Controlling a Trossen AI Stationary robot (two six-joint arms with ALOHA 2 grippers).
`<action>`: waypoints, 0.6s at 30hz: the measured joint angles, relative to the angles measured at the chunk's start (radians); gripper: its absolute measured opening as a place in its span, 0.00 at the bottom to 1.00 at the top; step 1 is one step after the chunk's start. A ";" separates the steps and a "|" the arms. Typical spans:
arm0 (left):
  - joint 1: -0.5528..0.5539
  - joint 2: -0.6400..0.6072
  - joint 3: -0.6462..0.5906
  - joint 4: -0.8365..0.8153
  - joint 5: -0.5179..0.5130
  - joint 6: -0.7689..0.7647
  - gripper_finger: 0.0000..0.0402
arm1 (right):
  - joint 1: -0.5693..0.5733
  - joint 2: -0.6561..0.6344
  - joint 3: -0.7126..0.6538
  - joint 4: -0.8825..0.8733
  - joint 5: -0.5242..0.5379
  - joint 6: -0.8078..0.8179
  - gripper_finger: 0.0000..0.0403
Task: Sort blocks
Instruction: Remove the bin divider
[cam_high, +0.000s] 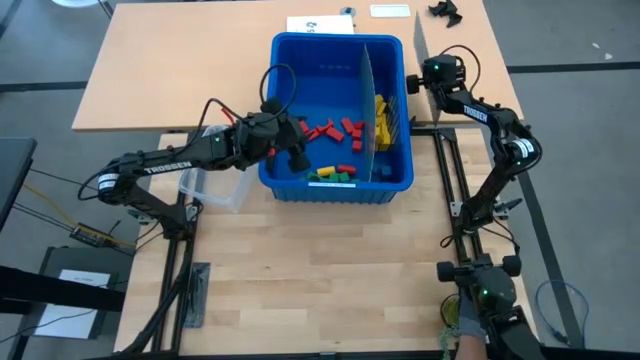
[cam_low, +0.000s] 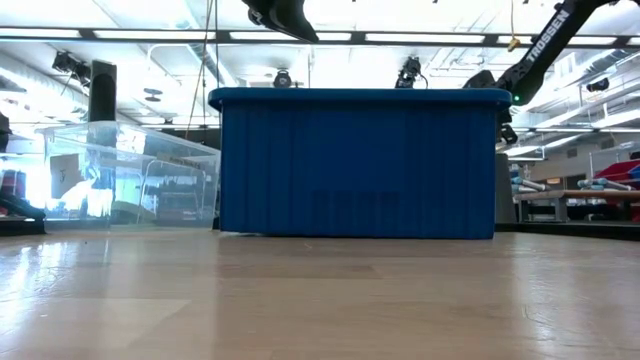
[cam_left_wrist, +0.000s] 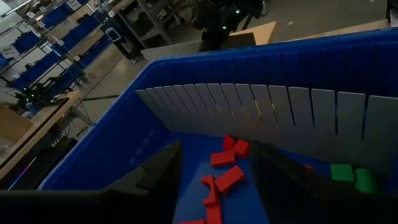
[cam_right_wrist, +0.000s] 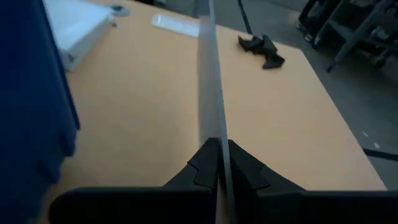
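Right pincer (cam_right_wrist: 217, 163) pinches a thin grey divider panel (cam_right_wrist: 208, 81); left pincer (cam_left_wrist: 214, 168) spread above glossy red blocks (cam_left_wrist: 225, 168).

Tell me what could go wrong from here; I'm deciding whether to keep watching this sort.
The right gripper pinches a thin grey divider panel edge-on outside the blue bin; it could slip or twist. The left gripper hangs open over the red blocks, lying close together, so it may grab two or nudge neighbours.

Left gripper (cam_left_wrist: 214, 177) jaws apart; right gripper (cam_right_wrist: 219, 163) jaws pinched together
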 joint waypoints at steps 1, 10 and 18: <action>0.000 0.000 0.000 0.000 0.000 0.000 0.49 | 0.001 0.000 0.001 0.003 -0.002 0.000 0.07; 0.000 0.000 0.000 -0.001 0.000 0.000 0.49 | 0.002 -0.001 0.001 -0.003 -0.002 0.002 0.30; 0.000 0.000 0.000 -0.002 0.000 0.000 0.49 | 0.035 -0.025 0.002 -0.010 0.005 -0.004 0.42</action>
